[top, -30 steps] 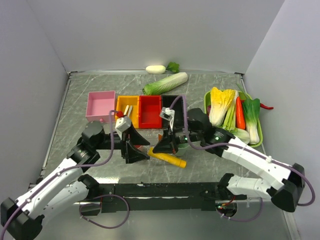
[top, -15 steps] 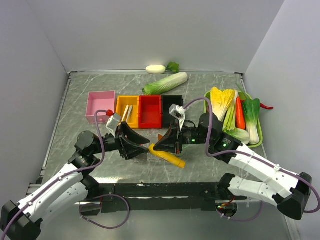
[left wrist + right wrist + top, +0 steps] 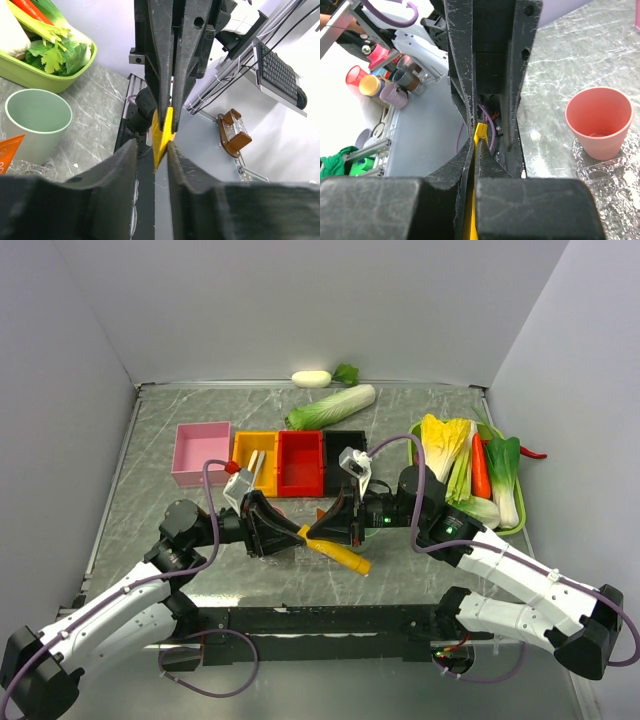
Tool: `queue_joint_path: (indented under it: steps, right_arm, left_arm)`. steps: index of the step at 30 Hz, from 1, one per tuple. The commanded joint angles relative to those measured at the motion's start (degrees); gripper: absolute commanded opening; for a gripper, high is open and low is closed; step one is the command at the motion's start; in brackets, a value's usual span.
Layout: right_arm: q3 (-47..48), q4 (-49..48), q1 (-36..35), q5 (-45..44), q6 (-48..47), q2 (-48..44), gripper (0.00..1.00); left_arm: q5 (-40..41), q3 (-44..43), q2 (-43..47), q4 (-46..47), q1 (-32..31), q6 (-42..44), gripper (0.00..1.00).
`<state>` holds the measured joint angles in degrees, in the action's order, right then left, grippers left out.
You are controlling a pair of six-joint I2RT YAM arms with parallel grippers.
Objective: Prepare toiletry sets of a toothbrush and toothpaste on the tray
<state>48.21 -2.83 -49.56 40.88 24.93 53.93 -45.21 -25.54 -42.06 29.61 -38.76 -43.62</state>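
Observation:
My right gripper [image 3: 314,531] is shut on the yellow-orange toothpaste tube [image 3: 345,557], above the table in front of the bins. In the right wrist view the tube [image 3: 480,131] is pinched between the jaws of that gripper [image 3: 475,142]. My left gripper [image 3: 298,533] faces it, jaws open around the tube's tip [image 3: 162,132] with a gap on the left side. The orange toothpaste tube [image 3: 7,150] lies on the clear tray [image 3: 25,167]. Two pale toothbrushes [image 3: 255,464] lie in the yellow bin [image 3: 243,445].
A green cup [image 3: 37,122] and a pink cup [image 3: 599,120] stand by the clear tray [image 3: 610,167]. Pink [image 3: 201,452], red [image 3: 300,462] and black bins sit in a row. A green vegetable tray [image 3: 520,525] is at right. A cabbage [image 3: 330,407] lies behind.
My left gripper has partly closed, facing the right gripper, and its jaws now straddle the tube's tip. The right gripper rose slightly earlier and has since held still.

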Motion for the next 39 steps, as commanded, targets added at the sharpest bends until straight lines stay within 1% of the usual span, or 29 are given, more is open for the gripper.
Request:
queue_joint_path:
  steps: [1, 5, 6, 8, 9, 12, 13, 15, 16, 18, 19, 20, 21, 22, 24, 25, 27, 28, 33, 34, 35, 36, 37, 39]
  right_arm:
    - [0.05, -3.76, -0.19, 0.51, 0.12, -0.76, 0.0]
    - [0.05, -3.41, -0.19, 0.08, -0.4, -0.85, 0.0]
    - [-0.04, -3.24, -0.1, -0.1, -0.41, -0.76, 0.0]
    - [0.05, -2.45, -0.19, -0.8, -0.93, -0.76, 0.0]
    - [0.13, -2.09, -0.1, -1.07, -1.19, -0.76, 0.0]
    - [0.57, 0.1, -0.19, -3.17, -2.25, -0.76, 0.0]
    - [0.75, 0.71, -0.19, -3.7, -2.6, -0.85, 0.05]
    - [1.19, 2.56, -0.1, -5.98, -3.13, -1.02, 0.1]
    - [1.45, 2.83, -0.1, -6.77, -3.3, -1.28, 0.16]
    - [1.63, 5.64, -0.18, -9.32, -3.66, -1.55, 0.23]
    - [1.72, 6.25, -0.1, -10.29, -3.66, -2.07, 0.34]
    - [1.8, 6.78, 0.08, -11.17, -3.75, -2.34, 0.41]
    - [1.98, 7.92, 0.25, -12.57, -3.92, -2.69, 0.46]
    - [1.98, 8.36, 0.78, -13.28, -4.1, -3.65, 0.57]
    - [2.42, 10.2, 1.48, -15.56, -4.45, -4.88, 0.65]
    - [2.51, 10.82, 1.75, -16.09, -4.62, -6.19, 0.71]
    - [3.03, 12.75, 3.06, -16.97, -5.33, -7.69, 0.75]
    - [3.21, 13.63, 3.5, -18.11, -5.59, -9.44, 0.78]
    - [5.14, 19.34, 5.7, -23.21, -8.05, -15.16, 0.83]
    - [5.49, 21.18, 5.7, -25.65, -8.49, -15.78, 0.84]
    - [6.19, 22.42, 5.79, -27.42, -9.36, -16.4, 0.85]
    - [6.63, 23.56, 5.88, -29.18, -9.63, -17.19, 0.85]
    - [7.07, 26.27, 5.88, -33.46, -10.24, -17.45, 0.86]
    - [8.39, 28.66, 5.79, -37.61, -10.69, -17.63, 0.86]
  left_arm:
    - [0.56, -2.32, -1.09, 1.25, -0.26, 0.64, 0.32]
    - [-0.23, -2.85, -1.79, 1.33, -0.7, 0.72, 0.23]
    - [-0.4, -2.85, -1.79, 1.51, -0.7, 0.64, 0.16]
    - [-0.67, -3.02, -1.97, 2.12, -1.05, 0.55, 0.08]
    - [-0.49, -3.02, -1.97, 2.12, -1.14, 0.64, 0.01]
    - [1.35, -3.37, -1.62, 0.55, -1.4, 1.43, 0.01]
    - [1.88, -3.38, -1.27, -0.15, -1.4, 2.04, 0.01]
    - [3.54, -3.9, -0.83, -2.53, -1.4, 2.48, 0.01]
    - [4.33, -4.08, -0.3, -3.58, -1.4, 3.18, 0.01]
    - [6.79, -4.95, 0.4, -6.73, -1.4, 3.71, 0.01]
    - [7.5, -5.39, 1.1, -7.97, -1.4, 4.41, 0.01]
    - [8.38, -5.92, 1.28, -9.38, -1.4, 4.94, 0.01]
    - [10.13, -7.14, 1.54, -13.04, -1.4, 6.16, 0.01]
    - [11.01, -7.76, 1.89, -14.73, -1.4, 6.96, 0.01]
    - [13.73, -9.6, 2.34, -19.9, -1.4, 8.89, 0.01]
    - [14.7, -10.23, 2.77, -21.59, -1.4, 9.59, 0.01]
    - [16.55, -12.15, 3.3, -24.58, -1.4, 11.43, 0.01]
    - [17.95, -12.95, 3.74, -27.81, -1.4, 12.06, 0.01]
    - [19.99, -19.09, 4.71, -38.2, -1.4, 17.15, 0.01]
    - [19.9, -20.15, 4.54, -39.7, -1.4, 17.94, 0.01]
    - [20.51, -21.29, 4.45, -43.98, -1.4, 18.65, 0.01]
    - [21.12, -23.83, 4.01, -46.11, -1.4, 20.05, 0.01]
    - [22.0, -25.16, 3.66, -48.65, -1.4, 20.67, 0.01]
    - [24.28, -29.01, 2.35, -55.33, -1.4, 22.68, 0.01]
